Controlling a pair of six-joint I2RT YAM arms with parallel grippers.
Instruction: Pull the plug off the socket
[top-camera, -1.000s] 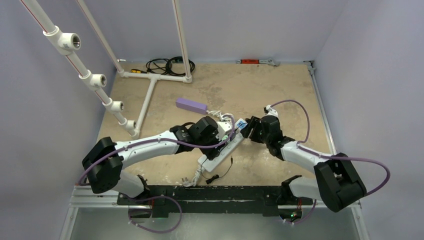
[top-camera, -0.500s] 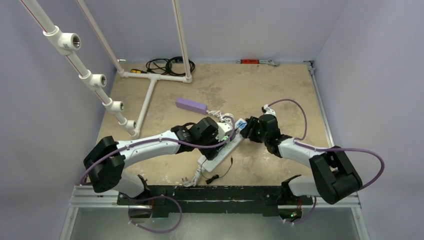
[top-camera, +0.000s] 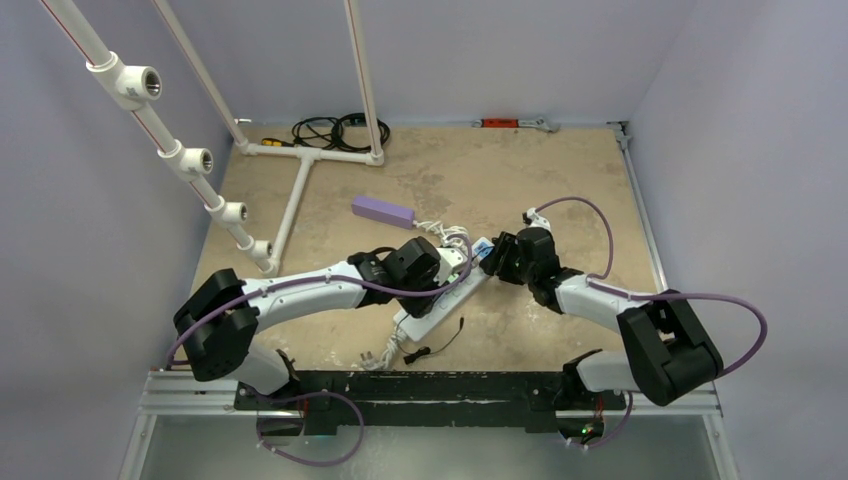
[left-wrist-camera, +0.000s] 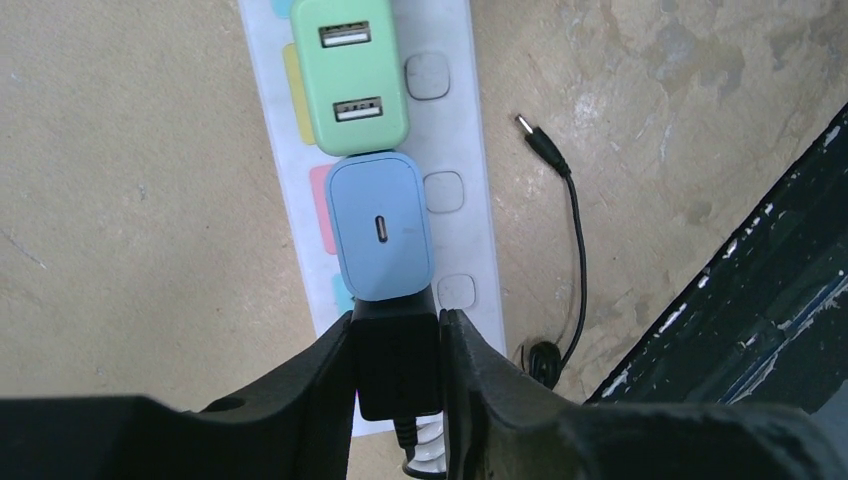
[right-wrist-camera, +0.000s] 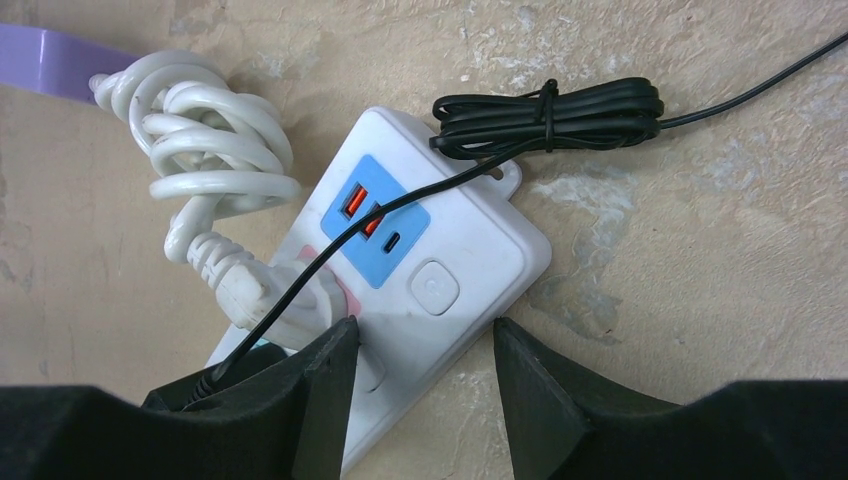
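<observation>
The left gripper (left-wrist-camera: 397, 322) has just shut on the black plug (left-wrist-camera: 398, 372), still stuck in the socket (left-wrist-camera: 447, 120) mid-table; time to pull; the right gripper (right-wrist-camera: 420, 345) sits half open over the socket's end; I cannot tell if it holds.

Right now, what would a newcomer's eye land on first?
The long white power strip mid-table, carrying a mint-green USB charger and a blue USB-C charger. The left jaws are shut on a black plug beside the blue one; the right jaws stand open at the strip's USB-port end.
</observation>
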